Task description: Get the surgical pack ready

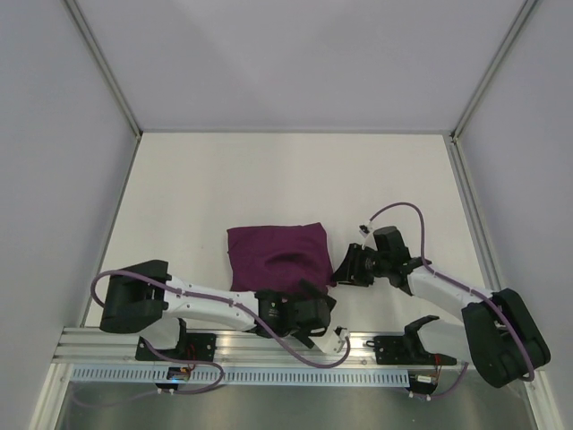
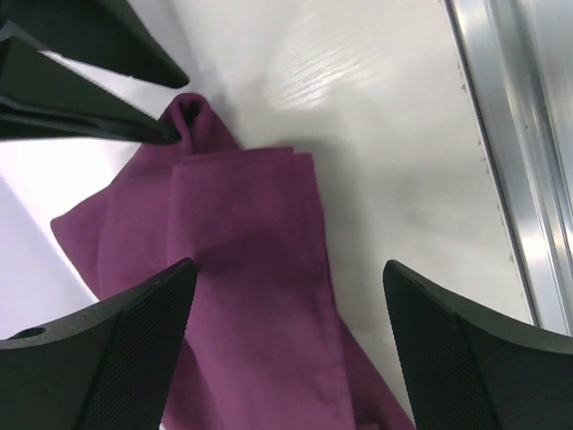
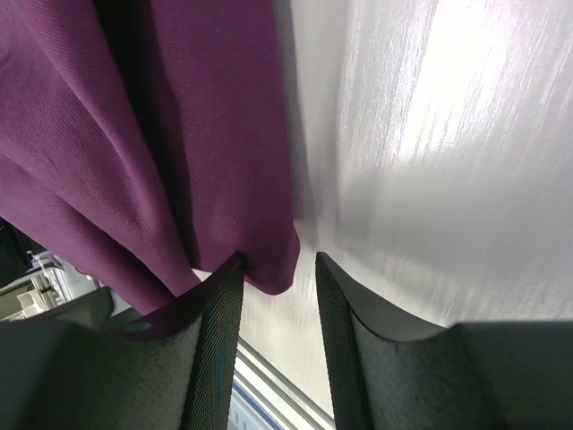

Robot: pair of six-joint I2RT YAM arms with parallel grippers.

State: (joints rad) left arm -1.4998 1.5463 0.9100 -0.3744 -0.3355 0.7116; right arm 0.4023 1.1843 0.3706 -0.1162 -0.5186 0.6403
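Purple cloth bundle [image 1: 273,255], inside hidden, on white table [image 1: 269,179]; left gripper [image 2: 288,267] released over it; right gripper [image 3: 278,260] released at its corner.

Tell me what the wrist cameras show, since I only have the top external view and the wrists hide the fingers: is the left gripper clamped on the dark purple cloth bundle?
Observer: No. The left gripper stands wide open, its fingers either side of one edge of the dark purple cloth bundle.
Operator: And the right one?
Observer: The right gripper is open too. A cloth corner touches one pad, and white table shows before the other.
Operator: Any tray or gauze showing?
Observer: None. The left wrist view shows folded cloth layers.
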